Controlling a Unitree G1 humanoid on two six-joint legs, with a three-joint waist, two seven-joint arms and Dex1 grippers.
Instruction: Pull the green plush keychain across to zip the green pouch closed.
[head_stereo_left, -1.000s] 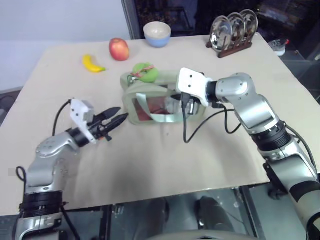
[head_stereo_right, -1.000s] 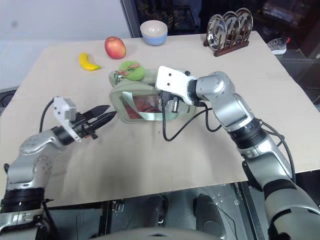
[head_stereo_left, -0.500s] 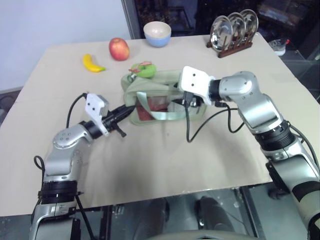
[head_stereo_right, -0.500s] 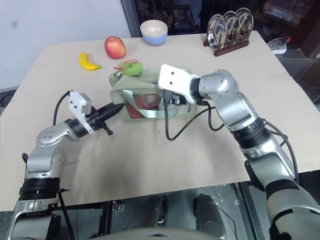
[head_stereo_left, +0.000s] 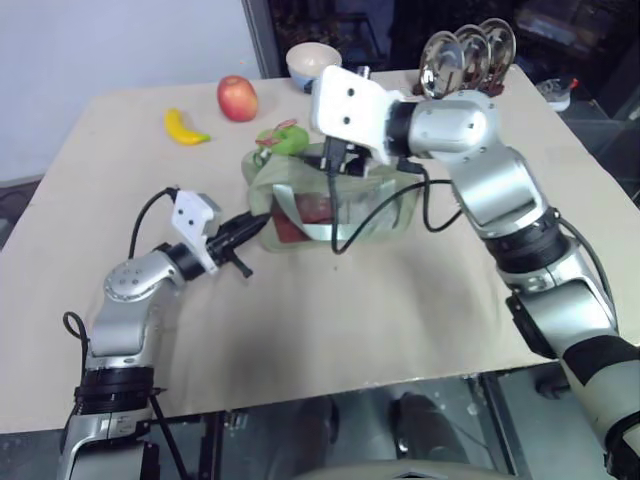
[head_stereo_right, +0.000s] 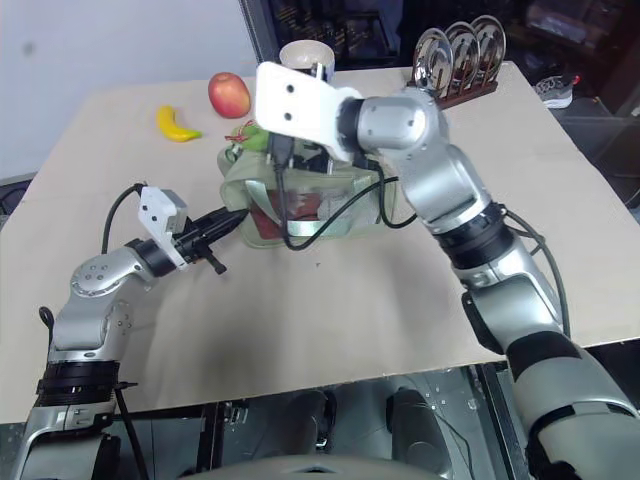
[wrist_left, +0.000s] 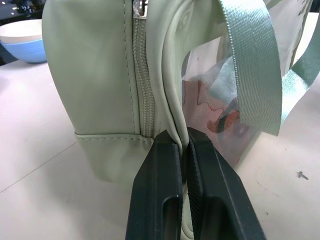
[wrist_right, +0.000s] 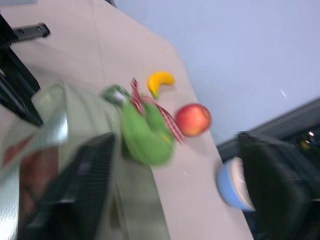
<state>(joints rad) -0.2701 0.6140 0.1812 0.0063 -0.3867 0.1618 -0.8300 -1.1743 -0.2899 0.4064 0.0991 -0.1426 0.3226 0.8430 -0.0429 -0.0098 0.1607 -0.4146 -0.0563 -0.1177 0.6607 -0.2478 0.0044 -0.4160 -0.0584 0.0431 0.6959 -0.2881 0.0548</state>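
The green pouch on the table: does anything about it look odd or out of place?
The pouch stands upright, not spilled or torn. One odd thing: the left gripper is shut on its end seam beside the zipper. The plush keychain lies at the same end.

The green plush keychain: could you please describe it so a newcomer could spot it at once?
Find the pale green pouch mid-table. At its top far-left corner sits the green plush keychain, a small lime oval with red-pink trim. The nearby banana is yellow; the apple is red.

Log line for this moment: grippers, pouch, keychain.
left gripper: shut on pouch end seam | right gripper: open, above pouch by keychain | keychain: unheld
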